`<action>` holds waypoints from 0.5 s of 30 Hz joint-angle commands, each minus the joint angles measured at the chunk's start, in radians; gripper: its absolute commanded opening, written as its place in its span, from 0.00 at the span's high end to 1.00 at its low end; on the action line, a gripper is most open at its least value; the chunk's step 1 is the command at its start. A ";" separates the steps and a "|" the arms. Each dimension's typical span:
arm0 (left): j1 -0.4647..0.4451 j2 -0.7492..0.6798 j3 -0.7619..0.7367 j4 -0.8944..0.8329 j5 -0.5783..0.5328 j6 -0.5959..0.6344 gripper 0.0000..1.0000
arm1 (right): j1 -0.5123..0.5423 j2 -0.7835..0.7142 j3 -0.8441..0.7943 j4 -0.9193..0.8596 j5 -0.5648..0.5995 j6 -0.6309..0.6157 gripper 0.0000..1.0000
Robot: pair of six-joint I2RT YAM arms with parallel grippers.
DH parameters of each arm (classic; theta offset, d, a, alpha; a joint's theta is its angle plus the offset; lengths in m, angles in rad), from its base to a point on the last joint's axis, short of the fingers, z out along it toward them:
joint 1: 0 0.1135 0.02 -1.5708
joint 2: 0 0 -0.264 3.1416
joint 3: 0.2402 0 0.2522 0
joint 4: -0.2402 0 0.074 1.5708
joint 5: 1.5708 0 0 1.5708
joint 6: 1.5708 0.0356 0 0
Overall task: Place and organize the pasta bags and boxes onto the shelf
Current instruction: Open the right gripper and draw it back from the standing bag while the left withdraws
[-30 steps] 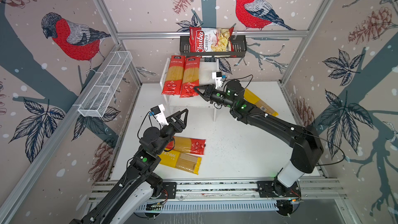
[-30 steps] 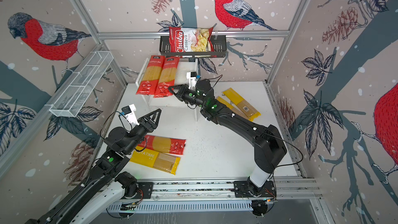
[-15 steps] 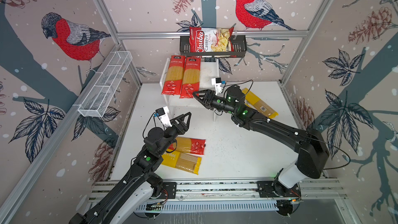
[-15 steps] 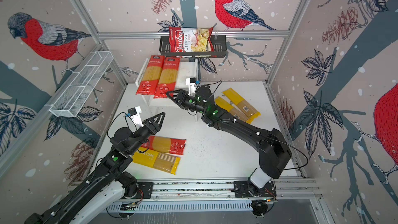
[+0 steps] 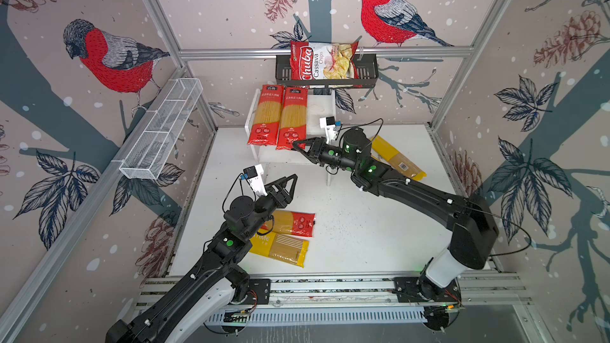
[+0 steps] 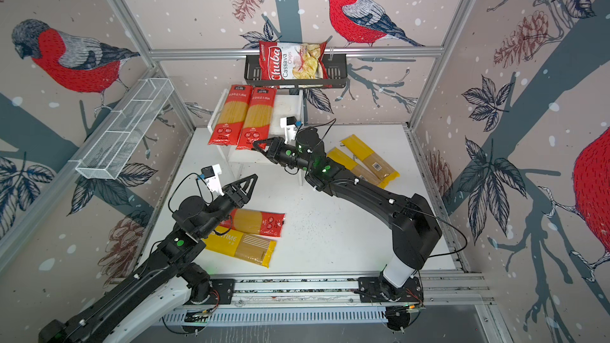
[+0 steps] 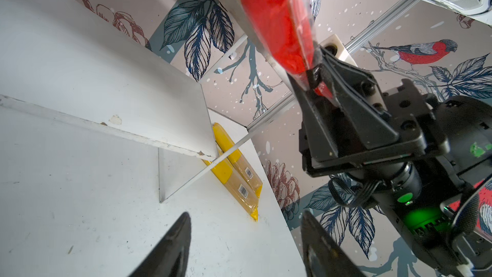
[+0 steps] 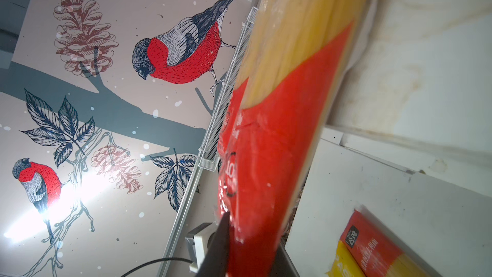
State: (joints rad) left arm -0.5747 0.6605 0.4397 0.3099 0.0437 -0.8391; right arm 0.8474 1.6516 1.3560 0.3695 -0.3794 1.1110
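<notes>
Right tool clamped on the near red end of a long flat spaghetti packet with red ends and a clear middle; black fingers pinched together on the plastic film, seen from the left wrist view. Held packet lying lengthwise on the stained flat top board of the small white two-tier shelf, near end projecting past the board's front edge. Just beside it on the same board, a second red-ended packet, parallel, long sides touching or very nearly so; bare strip of board on the side toward the right arm. Left tool with jaws apart and nothing between them, raised above the white surface in front of the shelf, pointing toward it. Flat on the surface below the left arm's wrist, a third red-ended packet, one end hidden by the arm. Touching or just beside that one, on the side nearer the base rail, a yellow spaghetti packet with a clear window, also partly under the arm. Beyond the right arm, on the surface beside the shelf, a yellow barcoded packet and a second yellow barcoded packet, side by side and parallel, the latter partly covered by the arm. Above the shelf, a red-and-white Cassava Chips bag standing in a black wall basket.
</notes>
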 commanded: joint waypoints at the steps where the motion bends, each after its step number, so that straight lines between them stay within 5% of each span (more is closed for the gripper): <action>1: -0.001 0.000 -0.007 0.042 -0.013 0.002 0.36 | -0.007 0.016 0.035 -0.008 -0.031 -0.044 0.87; 15: -0.008 0.007 -0.013 0.047 -0.016 0.005 0.36 | -0.041 0.060 0.107 -0.075 -0.092 -0.089 0.98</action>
State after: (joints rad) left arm -0.5800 0.6674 0.4297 0.3107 0.0257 -0.8387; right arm 0.8112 1.7092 1.4609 0.2756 -0.4717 1.0466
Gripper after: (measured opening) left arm 0.640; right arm 0.066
